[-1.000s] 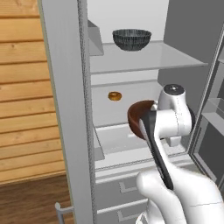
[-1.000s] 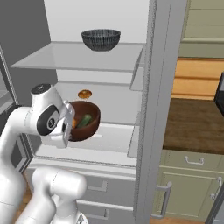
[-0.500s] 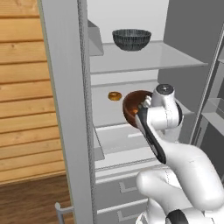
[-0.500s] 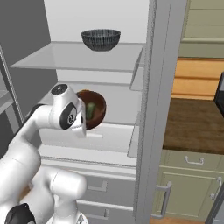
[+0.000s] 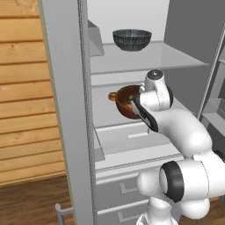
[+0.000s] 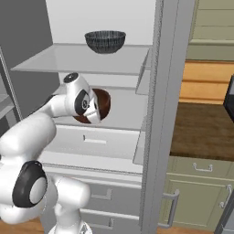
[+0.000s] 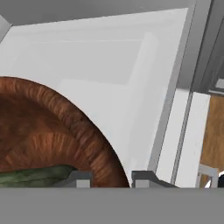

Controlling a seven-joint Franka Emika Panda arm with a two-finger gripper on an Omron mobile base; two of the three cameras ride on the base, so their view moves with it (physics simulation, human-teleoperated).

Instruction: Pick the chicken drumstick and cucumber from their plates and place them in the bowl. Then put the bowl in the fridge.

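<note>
The bowl [image 5: 126, 102] is held tilted inside the fridge [image 6: 157, 109] just above the white middle shelf [image 7: 105, 78], cucumber [image 7: 35, 175] lying in it. The gripper [image 7: 108, 178] straddles the bowl's rim, fingers slightly parted and gripping it. Open shelf lies right of the bowl. A dark ribbed bowl [image 6: 105, 41] stands on the glass shelf [image 5: 149, 57] above.

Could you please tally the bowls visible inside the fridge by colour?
Reddish-brown wooden bowl: 1
Dark grey ribbed bowl: 1
Total: 2
</note>
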